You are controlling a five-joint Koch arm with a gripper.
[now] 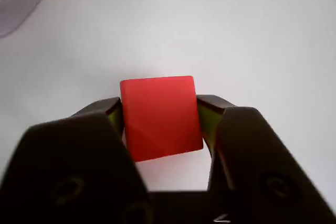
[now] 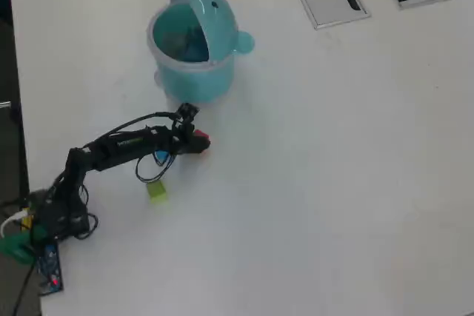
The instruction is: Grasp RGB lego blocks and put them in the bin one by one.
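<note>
Smooth matt red block [image 1: 160,116]; glossy teal plastic bin [image 2: 194,72]

white table [image 2: 333,183] | on it: teal bin [image 2: 194,72], yellow-green block [image 2: 156,191], arm base [image 2: 59,216]

The Koch arm [image 2: 111,147] reached from its base [image 2: 55,216] at about eight o'clock in the overhead view toward the middle of the frame, its links stretched low and pointing roughly to three o'clock. A loose black cable [image 2: 152,172] looped beneath the forearm. The gripper [image 2: 198,142] sat at the far end of the reach. In the wrist view the gripper [image 1: 160,116] entered from six o'clock, its two black jaws spread to either side and pressed against the flanks of a red lego block [image 1: 160,116], one jaw at nine o'clock and one at three o'clock.
</note>
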